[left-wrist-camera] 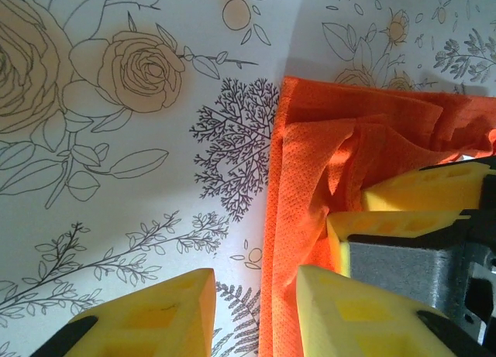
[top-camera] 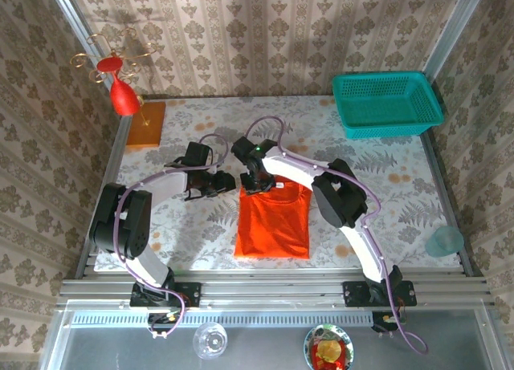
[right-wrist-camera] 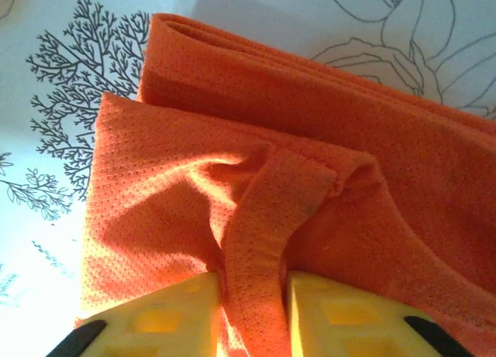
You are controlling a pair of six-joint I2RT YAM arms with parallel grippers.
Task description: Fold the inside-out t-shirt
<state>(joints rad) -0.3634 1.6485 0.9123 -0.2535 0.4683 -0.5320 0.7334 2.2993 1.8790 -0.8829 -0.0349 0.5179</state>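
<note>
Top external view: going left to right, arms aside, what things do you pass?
Glossy red goblet on gold wire stand → bright orange-red cloth t-shirt → teal plastic mesh basket → pale blue translucent cup

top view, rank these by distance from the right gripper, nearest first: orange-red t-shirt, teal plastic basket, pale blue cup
From the right gripper:
1. orange-red cloth t-shirt: right under it, at the table's middle, with the fingers pinching the shirt's far edge.
2. teal plastic mesh basket: far right corner of the table.
3. pale blue translucent cup: at the table's right edge, on the near side.
</note>
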